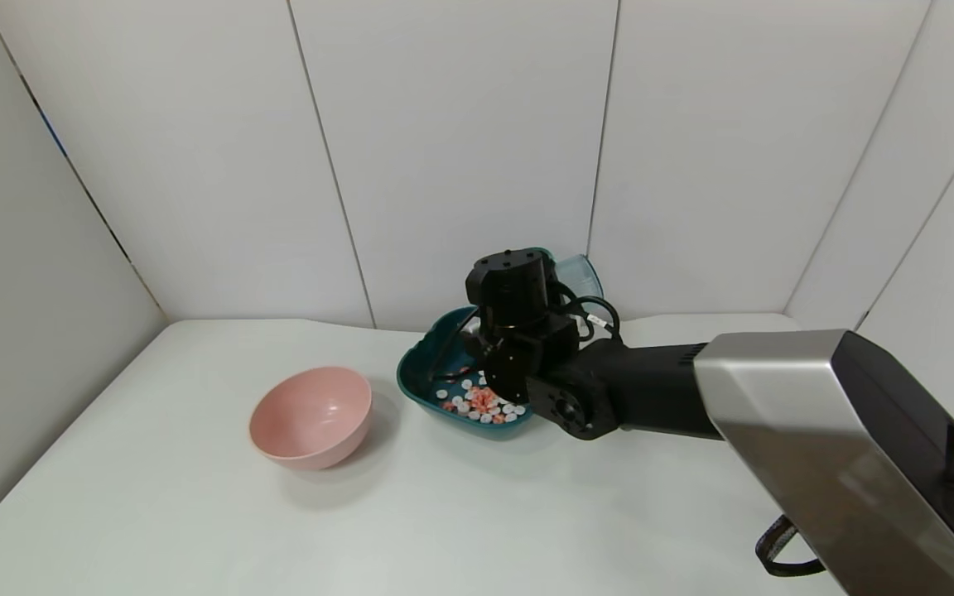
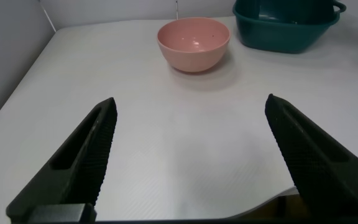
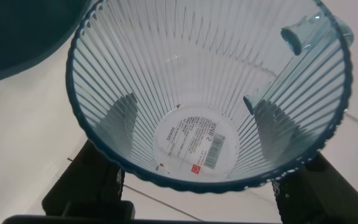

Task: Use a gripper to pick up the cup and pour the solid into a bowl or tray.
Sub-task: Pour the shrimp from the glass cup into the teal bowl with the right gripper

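My right gripper (image 1: 518,331) is shut on the pale-blue ribbed cup (image 1: 580,273) and holds it tipped over the far side of the dark teal dish (image 1: 423,382). In the right wrist view the cup (image 3: 210,87) is empty, with only a label on its bottom, and my fingers (image 3: 89,183) clasp its sides. The white and orange-red pieces (image 1: 481,403) lie in a heap inside the dish. My left gripper (image 2: 188,155) is open and empty above the table's near left part, well short of the dish (image 2: 284,28).
A round pink bowl (image 1: 311,416) stands empty left of the dish; it also shows in the left wrist view (image 2: 193,42). White walls close off the back and sides. The table's front edge shows in the left wrist view.
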